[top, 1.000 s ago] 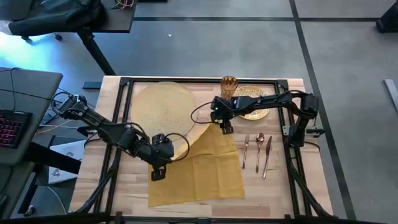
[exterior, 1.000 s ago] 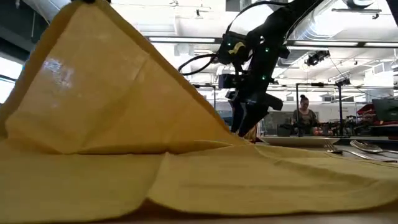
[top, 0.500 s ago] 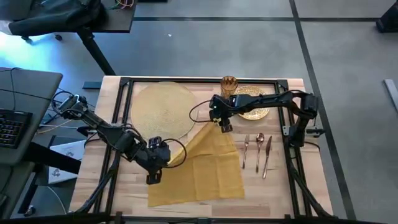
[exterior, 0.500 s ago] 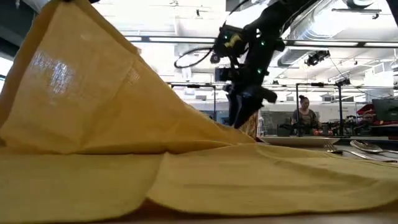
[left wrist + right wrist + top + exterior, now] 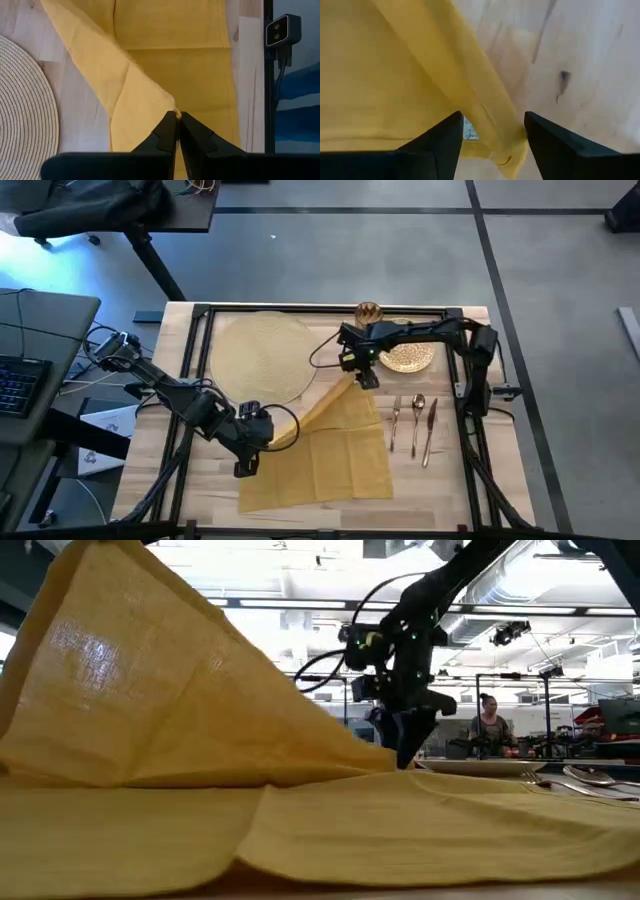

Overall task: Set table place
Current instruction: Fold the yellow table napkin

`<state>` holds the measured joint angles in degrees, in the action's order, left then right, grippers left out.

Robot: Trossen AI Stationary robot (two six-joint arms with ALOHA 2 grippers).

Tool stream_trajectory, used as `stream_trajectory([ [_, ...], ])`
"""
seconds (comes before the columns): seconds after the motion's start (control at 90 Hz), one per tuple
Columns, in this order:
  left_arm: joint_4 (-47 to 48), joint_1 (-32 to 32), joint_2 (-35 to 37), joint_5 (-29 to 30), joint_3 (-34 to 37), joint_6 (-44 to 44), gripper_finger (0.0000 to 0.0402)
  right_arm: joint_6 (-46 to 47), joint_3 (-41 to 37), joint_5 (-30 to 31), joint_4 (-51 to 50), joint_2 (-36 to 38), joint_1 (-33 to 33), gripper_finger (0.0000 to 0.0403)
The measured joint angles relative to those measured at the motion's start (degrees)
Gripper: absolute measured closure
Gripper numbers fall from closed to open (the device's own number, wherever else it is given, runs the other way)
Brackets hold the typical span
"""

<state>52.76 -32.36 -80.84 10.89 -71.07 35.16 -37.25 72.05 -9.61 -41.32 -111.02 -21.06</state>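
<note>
A mustard-yellow napkin [image 5: 330, 445] lies on the table [image 5: 450, 480] at the near middle. Its left far part is raised in a slanting fold [image 5: 150, 670]. My left gripper [image 5: 250, 448] is shut on that raised part. My right gripper [image 5: 365, 375] stands open over the napkin's far right corner [image 5: 505, 150], one finger on either side of the rolled cloth and its small white label [image 5: 469, 132]. The place, a round tan woven placemat [image 5: 262, 358], lies flat at the far left, its edge [image 5: 25, 100] beside the napkin. My left gripper pinches the napkin's raised edge [image 5: 172, 104] between its two fingertips, coming from above at a slant. The held part is lifted off the table and the cloth slopes down from it. The rest of the napkin lies flat. My right gripper has cloth against one finger [image 5: 540, 145]; whether it touches, I cannot tell.
A gold patterned plate [image 5: 410, 355] and an amber glass [image 5: 368, 313] stand at the far right. A fork, spoon and knife [image 5: 415, 420] lie to the right of the napkin. A black frame [image 5: 195, 360] runs along the table's edges. A person [image 5: 490, 725] stands in the room behind.
My left gripper has drawn the held napkin edge a little toward the table's near left, keeping the fold raised. My right arm's forearm has swung slightly toward the far edge, while its gripper stays over the napkin's far right corner.
</note>
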Motion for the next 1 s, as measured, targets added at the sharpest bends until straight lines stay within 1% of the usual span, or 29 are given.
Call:
stream_trajectory([
  [0.067, 0.1, 0.0, 0.0, -0.1, 0.0, 0.1, 0.0402, -1.4, 0.0, 0.0, -1.0, 0.0, 0.2, 0.0240],
  [0.133, 0.1, 0.0, 0.0, -0.1, 0.0, 0.2, 0.0402, -2.4, 0.0, 0.0, -2.6, 0.1, 0.5, 0.0271],
  [0.189, 0.2, 0.0, 0.0, 0.2, 0.0, 0.2, 0.0402, -3.4, 0.0, -0.1, -3.7, 0.3, 0.7, 0.0305],
  [0.278, 0.7, 0.0, 0.0, 1.5, 0.0, 0.2, 0.0402, -4.2, 0.0, -0.3, -5.3, 0.5, 1.0, 0.0373],
  [0.311, 1.1, 0.0, 0.0, 1.8, 0.0, 0.4, 0.0402, -4.2, 0.0, -0.3, -6.1, 0.7, 1.2, 0.0387],
  [0.411, 3.8, 0.1, 0.1, 3.5, 0.0, 3.8, 0.0402, -3.0, 0.0, 0.1, -9.2, 2.3, 1.7, 0.0399],
  [0.5, 6.1, 0.1, 0.7, 6.8, 0.0, 9.2, 0.0402, -0.1, 0.0, 0.0, -13.0, 5.8, 2.4, 0.0402],
  [0.556, 7.5, 0.1, 1.7, 9.8, 0.0, 12.4, 0.0402, 2.7, 0.0, -0.3, -15.8, 9.0, 2.7, 0.0402],
  [0.656, 11.1, 0.2, 3.9, 17.5, 0.0, 18.0, 0.0402, 8.1, 0.0, -0.1, -20.9, 15.0, 3.5, 0.0403],
  [0.689, 13.1, 0.6, 4.6, 20.9, 0.0, 19.2, 0.0402, 9.8, -0.2, 1.2, -21.3, 16.8, 3.5, 0.0403],
  [0.733, 16.0, 1.6, 5.5, 25.7, 0.0, 20.2, 0.0402, 12.2, -0.6, 4.9, -20.7, 19.1, 3.6, 0.0403],
  [0.833, 23.7, 5.1, 6.7, 37.4, 0.0, 20.6, 0.0402, 17.2, -1.5, 17.1, -18.7, 22.3, 3.1, 0.0403],
  [0.889, 28.2, 7.5, 6.9, 43.6, 0.0, 19.4, 0.0402, 20.5, -1.6, 22.6, -17.7, 23.2, 2.8, 0.0403],
  [0.933, 31.8, 9.8, 6.9, 47.5, 0.0, 18.2, 0.0402, 23.5, -1.7, 26.2, -17.2, 23.6, 2.5, 0.0403],
  [1.0, 35.9, 13.1, 6.9, 49.9, 0.0, 17.7, 0.0402, 27.5, -1.7, 29.3, -16.4, 23.9, 2.5, 0.0403],
])
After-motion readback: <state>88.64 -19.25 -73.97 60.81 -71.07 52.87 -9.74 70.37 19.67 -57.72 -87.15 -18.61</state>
